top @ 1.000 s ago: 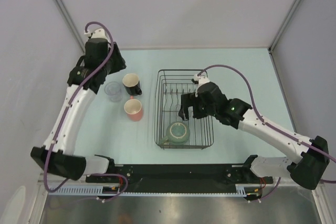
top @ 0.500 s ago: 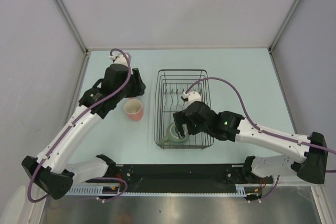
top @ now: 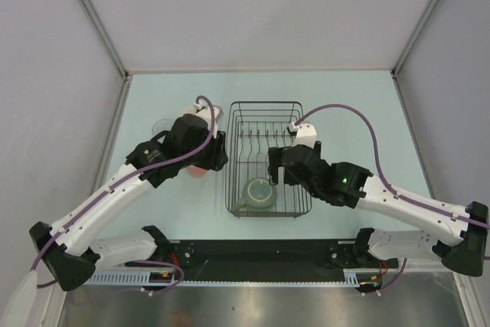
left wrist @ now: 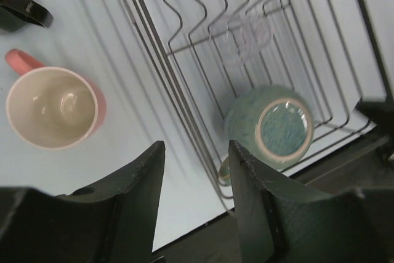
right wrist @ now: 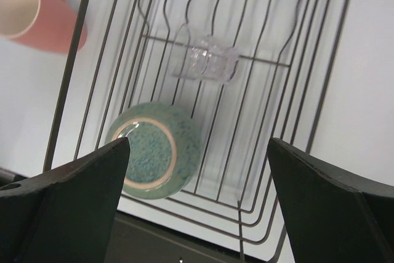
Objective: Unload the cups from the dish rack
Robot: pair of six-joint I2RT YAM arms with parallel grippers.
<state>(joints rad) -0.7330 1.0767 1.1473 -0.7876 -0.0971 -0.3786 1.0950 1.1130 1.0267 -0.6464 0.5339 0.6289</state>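
The dish rack (top: 266, 103) is a black wire basket at the table's middle. A sage-green mug (top: 259, 193) sits upside down in its near end, also in the left wrist view (left wrist: 277, 127) and the right wrist view (right wrist: 154, 149). A clear glass tumbler (right wrist: 206, 60) lies among the rack's wires (left wrist: 243, 38). The salmon-pink cup (left wrist: 52, 108) stands upright left of the rack, with the dark cup (left wrist: 18, 4) behind it. My left gripper (top: 217, 155) is open and empty above the rack's left rim (left wrist: 159, 53). My right gripper (top: 276, 165) is wide open and empty above the rack.
Another clear tumbler (top: 162, 126) stands on the table at the far left, partly behind my left arm. Grey walls close the table on three sides. The black mounting rail (top: 260, 254) runs along the near edge.
My left arm has swung from the back left toward the rack, now over the pink cup and the rack's left rim. My right gripper dipped toward the green mug, then drew back over the rack.
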